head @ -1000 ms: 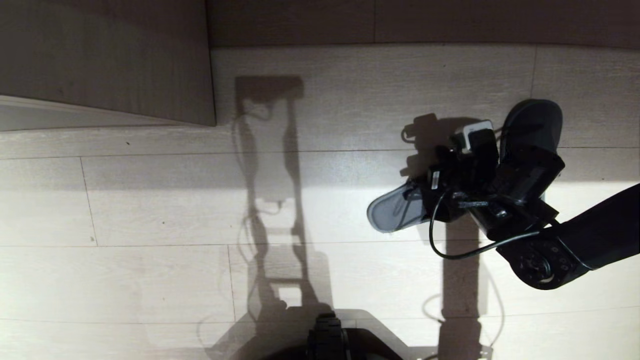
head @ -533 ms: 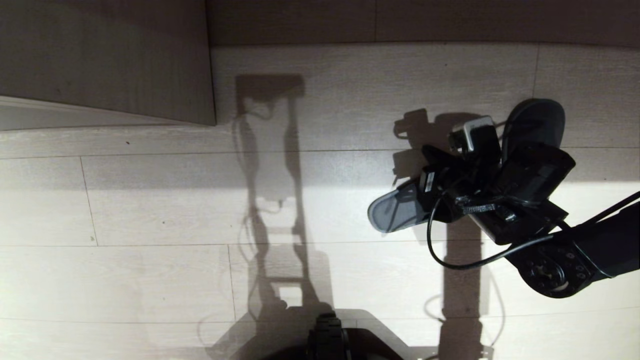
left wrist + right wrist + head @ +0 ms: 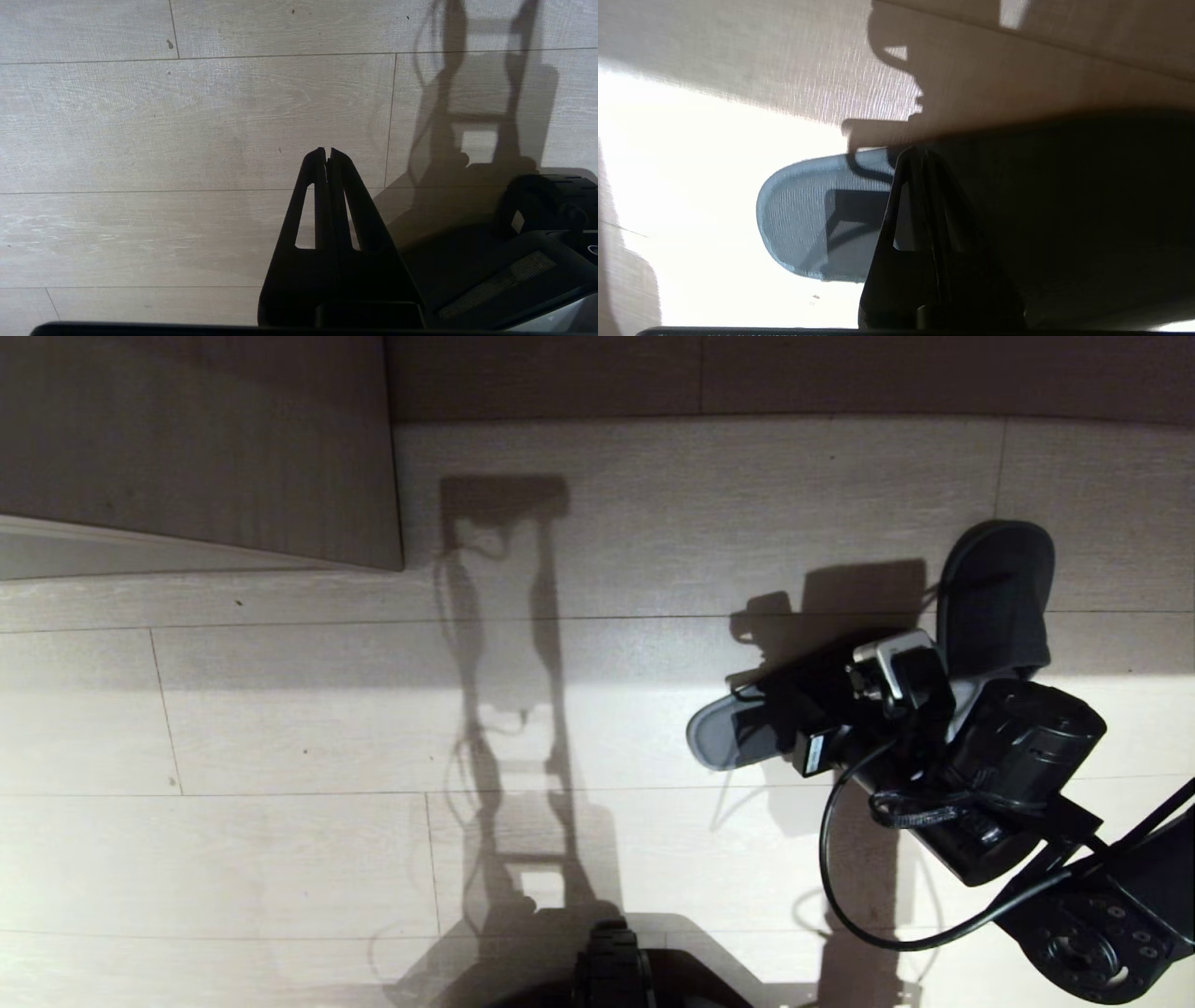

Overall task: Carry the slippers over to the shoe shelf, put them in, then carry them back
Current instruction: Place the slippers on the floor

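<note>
Grey-black slippers (image 3: pixel 994 593) lie on the floor (image 3: pixel 280 728).
Right end effector (image 3: pixel 920 156) hovers pinched shut, empty; it should spread wide and straddle both straps squarely.

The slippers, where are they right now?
In the head view the slippers lie on the wooden floor at the right side, splayed apart, partly hidden under the right gripper, right of the robot's long shadow.

The flat open-toe slide slippers (image 3: pixel 994 597) are dark grey-black with ribbed greyish-blue insoles. The plank floor (image 3: pixel 280 728) is pale whitish-grey with a fine wood grain and thin dark seams. The wood-laminate unit (image 3: pixel 196 448) is taupe-brown, edged by a pale board (image 3: pixel 112 555). Both gripper (image 3: pixel 328 154) bodies are black.
</note>
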Tool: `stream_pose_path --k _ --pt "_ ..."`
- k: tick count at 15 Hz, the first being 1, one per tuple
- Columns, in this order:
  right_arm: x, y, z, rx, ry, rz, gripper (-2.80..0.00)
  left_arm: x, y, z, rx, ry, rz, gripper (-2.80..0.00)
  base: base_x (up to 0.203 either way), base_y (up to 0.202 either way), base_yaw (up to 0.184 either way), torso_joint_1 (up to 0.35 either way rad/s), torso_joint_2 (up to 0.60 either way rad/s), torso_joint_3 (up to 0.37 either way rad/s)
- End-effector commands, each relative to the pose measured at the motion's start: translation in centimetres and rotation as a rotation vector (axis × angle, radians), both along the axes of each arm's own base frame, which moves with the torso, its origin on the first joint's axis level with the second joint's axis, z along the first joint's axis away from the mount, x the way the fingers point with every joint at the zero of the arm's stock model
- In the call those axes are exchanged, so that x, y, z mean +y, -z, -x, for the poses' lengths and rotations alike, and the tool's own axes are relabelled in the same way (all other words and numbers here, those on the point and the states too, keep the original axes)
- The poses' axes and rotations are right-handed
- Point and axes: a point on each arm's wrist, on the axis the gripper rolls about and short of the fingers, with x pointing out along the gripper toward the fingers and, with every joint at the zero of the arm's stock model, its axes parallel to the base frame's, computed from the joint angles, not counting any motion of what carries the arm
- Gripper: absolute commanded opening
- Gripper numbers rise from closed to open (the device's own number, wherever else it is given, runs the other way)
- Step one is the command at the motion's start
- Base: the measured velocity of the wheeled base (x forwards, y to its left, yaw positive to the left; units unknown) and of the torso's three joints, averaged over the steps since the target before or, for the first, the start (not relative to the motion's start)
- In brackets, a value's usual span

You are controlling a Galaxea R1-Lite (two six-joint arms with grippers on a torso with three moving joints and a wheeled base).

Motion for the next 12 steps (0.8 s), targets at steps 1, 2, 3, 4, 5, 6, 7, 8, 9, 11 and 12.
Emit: stream_pose_path --k 1,2,3,4,5,6,7,8,9,11,12 --pt "0.2 1.7 -0.4 0.041 0.001 0.02 -2.8 0.0 0.0 0.0 0.0 -0.001 0.0 -2.8 0.0 0.0 0.0 0.0 0.0 0.0" --pt "0.1 2.5 -0.1 0.064 0.004 0.035 -2.8 0.0 0.0 0.0 0.0 -0.001 0.0 -2.8 0.0 0.0 0.0 0.0 0.0 0.0" --pt "-0.2 3.2 0.5 0.085 0.005 0.053 -2.8 0.0 0.0 0.0 0.0 -0.001 0.0 -2.8 0.0 0.0 0.0 0.0 0.0 0.0" --pt "-0.5 3.6 1.1 0.098 0.008 0.067 -2.8 0.0 0.0 0.0 0.0 -0.001 0.0 -2.8 0.0 0.0 0.0 0.0 0.0 0.0" --pt "-0.9 4.0 1.8 0.112 0.012 0.082 -2.8 0.0 0.0 0.0 0.0 -0.001 0.0 -2.8 0.0 0.0 0.0 0.0 0.0 0.0" --pt "-1.3 4.3 2.1 0.118 0.02 0.087 -2.8 0.0 0.0 0.0 0.0 -0.001 0.0 -2.8 0.0 0.0 0.0 0.0 0.0 0.0" --pt "-1.8 4.4 2.2 0.124 0.035 0.09 -2.8 0.0 0.0 0.0 0.0 -0.001 0.0 -2.8 0.0 0.0 0.0 0.0 0.0 0.0" --pt "-2.1 4.4 2.2 0.126 0.046 0.092 -2.8 0.0 0.0 0.0 0.0 -0.001 0.0 -2.8 0.0 0.0 0.0 0.0 0.0 0.0" --pt "-2.5 4.3 2.3 0.122 0.058 0.104 -2.8 0.0 0.0 0.0 -0.002 -0.001 0.0 -2.8 0.0 0.0 0.0 0.0 0.0 0.0" --pt "-3.3 4.3 2.0 0.123 0.089 0.114 -2.8 0.0 0.0 0.0 0.0 -0.001 0.0 -2.8 0.0 0.0 0.0 0.0 0.0 0.0" --pt "-3.8 4.6 1.6 0.13 0.105 0.12 -2.8 0.0 0.0 0.0 0.0 -0.001 0.0 -2.8 0.0 0.0 0.0 0.0 0.0 0.0"
